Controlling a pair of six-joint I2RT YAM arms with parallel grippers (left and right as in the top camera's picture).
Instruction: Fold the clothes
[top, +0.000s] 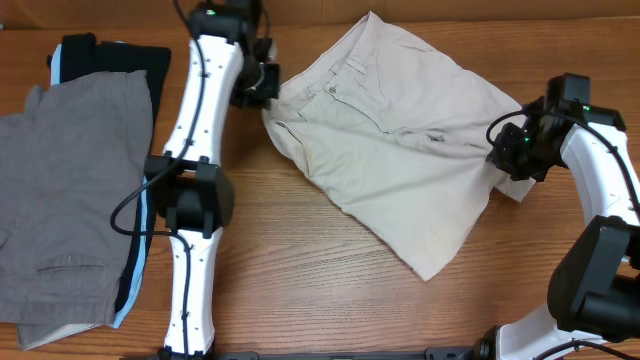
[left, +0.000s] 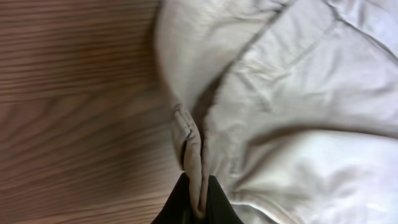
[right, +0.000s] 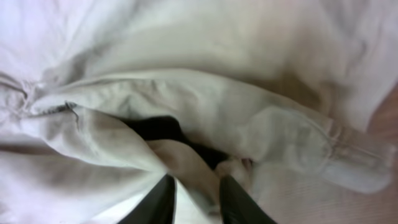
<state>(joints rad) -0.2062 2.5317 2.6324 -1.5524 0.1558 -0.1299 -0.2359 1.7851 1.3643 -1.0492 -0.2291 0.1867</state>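
The beige shorts (top: 400, 140) lie partly folded across the middle and right of the wooden table. My left gripper (top: 262, 92) is at their left edge, near the waistband, shut on a pinched fold of beige cloth (left: 198, 186). My right gripper (top: 508, 152) is at their right edge, its fingers partly open around a fold of the same fabric (right: 198, 186). The button (top: 333, 91) shows on the top layer.
Grey trousers (top: 70, 200) lie at the left on black and light-blue garments (top: 110, 60). Bare wooden table (top: 300, 290) runs along the front.
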